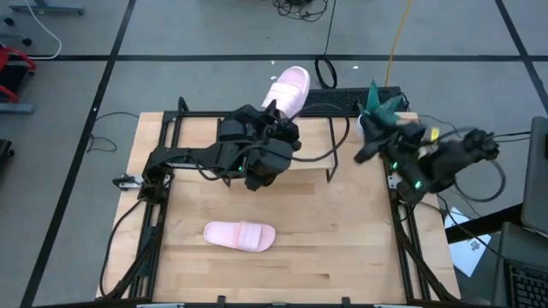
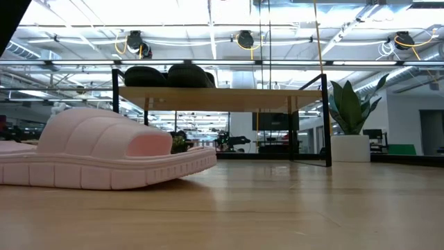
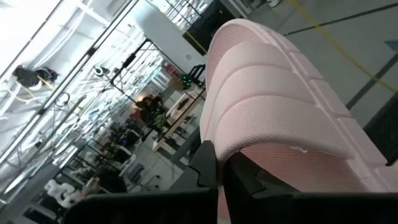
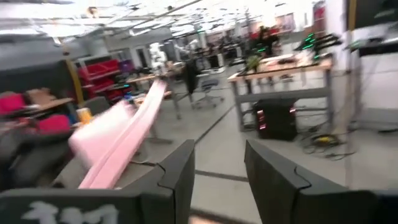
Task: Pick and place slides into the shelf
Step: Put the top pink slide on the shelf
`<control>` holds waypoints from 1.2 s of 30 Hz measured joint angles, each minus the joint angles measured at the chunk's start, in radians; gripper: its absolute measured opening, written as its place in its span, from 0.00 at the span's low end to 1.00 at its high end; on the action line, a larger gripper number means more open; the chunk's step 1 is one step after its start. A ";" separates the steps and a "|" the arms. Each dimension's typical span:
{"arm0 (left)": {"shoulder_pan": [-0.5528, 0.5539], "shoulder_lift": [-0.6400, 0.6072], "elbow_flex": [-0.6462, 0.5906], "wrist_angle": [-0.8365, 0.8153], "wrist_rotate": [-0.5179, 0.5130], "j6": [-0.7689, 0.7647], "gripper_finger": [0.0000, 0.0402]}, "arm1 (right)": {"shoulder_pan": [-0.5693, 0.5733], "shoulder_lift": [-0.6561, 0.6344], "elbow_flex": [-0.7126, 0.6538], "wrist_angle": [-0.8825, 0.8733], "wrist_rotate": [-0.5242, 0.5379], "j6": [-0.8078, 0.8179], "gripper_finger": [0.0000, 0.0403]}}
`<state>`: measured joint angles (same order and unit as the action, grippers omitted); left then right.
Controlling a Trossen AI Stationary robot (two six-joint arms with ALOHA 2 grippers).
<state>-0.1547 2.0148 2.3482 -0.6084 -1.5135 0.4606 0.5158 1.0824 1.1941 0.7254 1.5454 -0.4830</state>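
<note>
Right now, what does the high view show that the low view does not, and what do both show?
Only the high view shows the two arms: the left gripper is shut on a pink slide and holds it up over the far edge of the table, and the right gripper moves empty, fingers apart, at the right side. Only the low view shows two black slides lying on the shelf board, and a potted plant behind. Both show the second pink slide lying flat on the table.
</note>
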 joint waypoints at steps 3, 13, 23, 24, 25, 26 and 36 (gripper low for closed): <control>0.004 0.000 0.000 0.143 -0.012 0.102 0.00 | 0.039 0.001 -0.110 0.002 -0.002 0.191 0.32; 0.008 0.000 0.000 0.492 -0.041 0.357 0.00 | -0.032 0.001 -0.395 0.011 -0.399 0.828 0.32; -0.010 0.000 0.000 0.472 -0.025 0.288 0.00 | -0.207 0.137 -0.449 0.264 -0.768 0.998 0.36; -0.012 0.000 0.000 0.472 -0.025 0.289 0.00 | -0.219 0.152 -0.449 0.291 -0.792 1.003 0.38; -0.012 0.000 0.000 0.472 -0.025 0.291 0.00 | -0.230 0.165 -0.449 0.313 -0.817 1.019 0.39; -0.012 0.000 0.000 0.472 -0.025 0.291 0.00 | -0.240 0.177 -0.449 0.329 -0.840 1.042 0.41; -0.002 0.002 0.000 0.369 0.033 0.205 0.00 | -0.294 0.267 -0.449 0.423 -0.941 1.201 0.60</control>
<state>-0.1565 2.0163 2.3478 -0.2399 -1.4806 0.6660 0.2221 1.3494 0.7452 1.1481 0.6042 0.7183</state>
